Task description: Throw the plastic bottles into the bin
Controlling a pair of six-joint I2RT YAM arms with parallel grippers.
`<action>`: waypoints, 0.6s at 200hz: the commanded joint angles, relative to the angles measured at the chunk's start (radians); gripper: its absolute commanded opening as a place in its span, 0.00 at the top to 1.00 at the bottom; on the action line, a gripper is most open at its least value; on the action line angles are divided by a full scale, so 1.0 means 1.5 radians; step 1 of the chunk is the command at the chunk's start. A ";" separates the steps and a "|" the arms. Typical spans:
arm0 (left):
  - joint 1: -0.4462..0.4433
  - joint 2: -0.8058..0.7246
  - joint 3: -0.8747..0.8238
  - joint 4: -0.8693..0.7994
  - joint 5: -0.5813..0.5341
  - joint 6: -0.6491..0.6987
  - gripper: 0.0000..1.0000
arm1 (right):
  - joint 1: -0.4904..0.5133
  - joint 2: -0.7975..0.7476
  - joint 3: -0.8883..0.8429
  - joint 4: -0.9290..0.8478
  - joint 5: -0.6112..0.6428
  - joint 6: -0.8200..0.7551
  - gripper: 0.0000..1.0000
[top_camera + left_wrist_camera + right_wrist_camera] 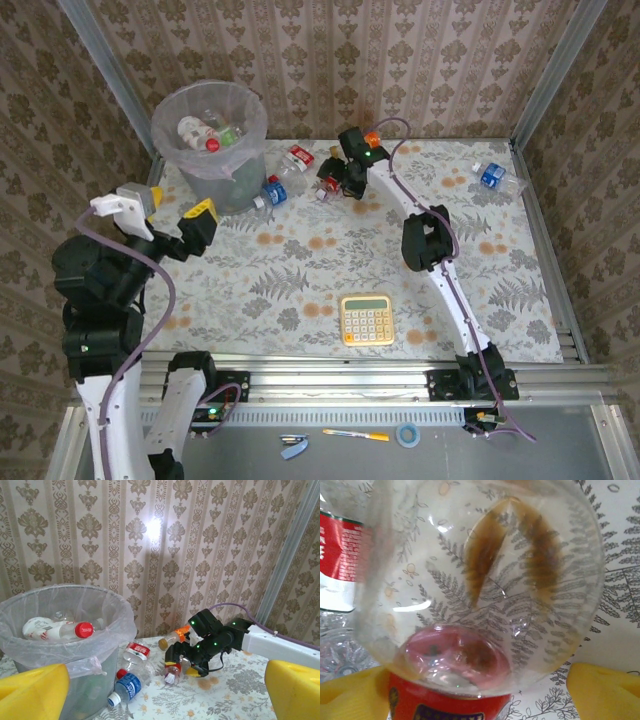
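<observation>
The grey bin [243, 176] with its whitish bag stands at the back left and holds several plastic bottles [205, 133]. Beside it on the table lie a red-labelled bottle [298, 157] and a blue-labelled one [272, 190]. My right gripper [338, 183] is lowered over another red-labelled clear bottle [485, 595]. That bottle sits between the open yellow fingers [605, 690], with a gap on the right side. An orange-labelled bottle [176, 636] lies just behind that gripper [183, 666]. A blue-labelled bottle [495, 177] lies far right. My left gripper [175, 208] hangs open and empty in front of the bin [65, 630].
A yellow calculator [367, 320] lies near the front edge. Patterned walls and metal frame posts close in the table at the back and sides. A pen, tape roll and small tool [360, 436] lie on the tray below the front rail.
</observation>
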 commanded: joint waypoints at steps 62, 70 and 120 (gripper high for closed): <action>-0.028 0.009 -0.036 0.098 0.018 -0.052 0.00 | -0.017 0.018 0.009 -0.116 0.065 -0.059 0.34; -0.036 0.012 -0.036 0.102 0.019 -0.055 0.00 | -0.018 0.012 0.000 -0.116 0.066 -0.061 0.39; -0.148 0.049 -0.034 0.070 -0.049 -0.013 0.00 | -0.021 -0.097 -0.200 -0.023 0.069 -0.069 0.60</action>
